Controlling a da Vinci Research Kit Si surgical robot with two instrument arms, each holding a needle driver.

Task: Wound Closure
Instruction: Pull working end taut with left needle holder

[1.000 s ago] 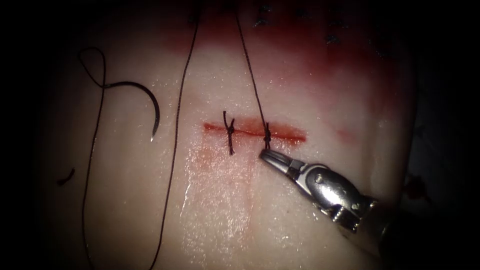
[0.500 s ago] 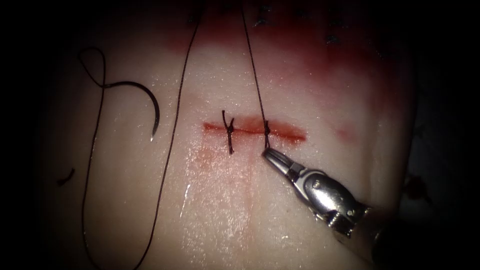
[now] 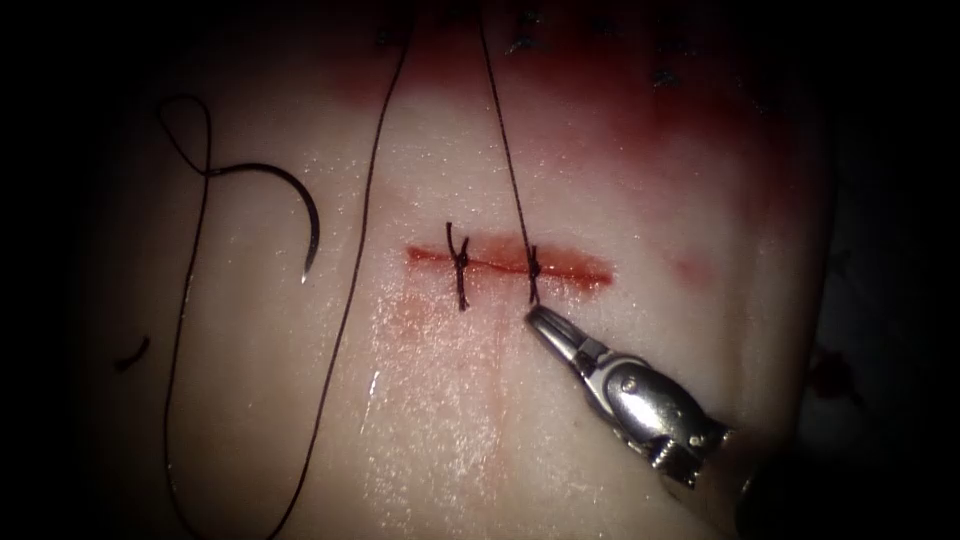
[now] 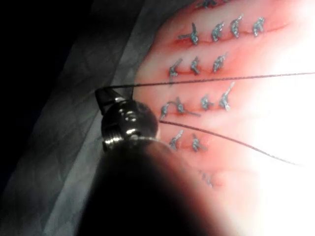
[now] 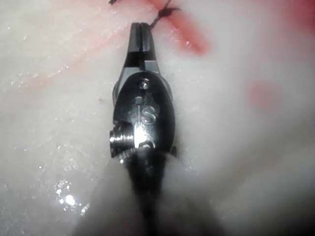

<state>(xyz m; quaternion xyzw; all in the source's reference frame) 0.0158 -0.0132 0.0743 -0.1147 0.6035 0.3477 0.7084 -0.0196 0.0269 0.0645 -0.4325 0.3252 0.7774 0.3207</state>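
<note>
On the tissue (image 3: 600,420) there is 1 cut (image 3: 510,262) with 2 knots (image 3: 459,258) on it. 1 curved needle (image 3: 300,215) lies free at the left. 1 short cut end of thread (image 3: 131,353) is near it. 1 tool (image 3: 545,322) is there.

**Two cameras on one cut**

The endoscope looks down from above and in front at the tissue (image 3: 440,400) and its cut (image 3: 505,262). Each wrist camera looks along its own shaft from very close. The endoscope and right wrist views share the right tool (image 3: 540,318) (image 5: 140,30) beside the cut.
</note>
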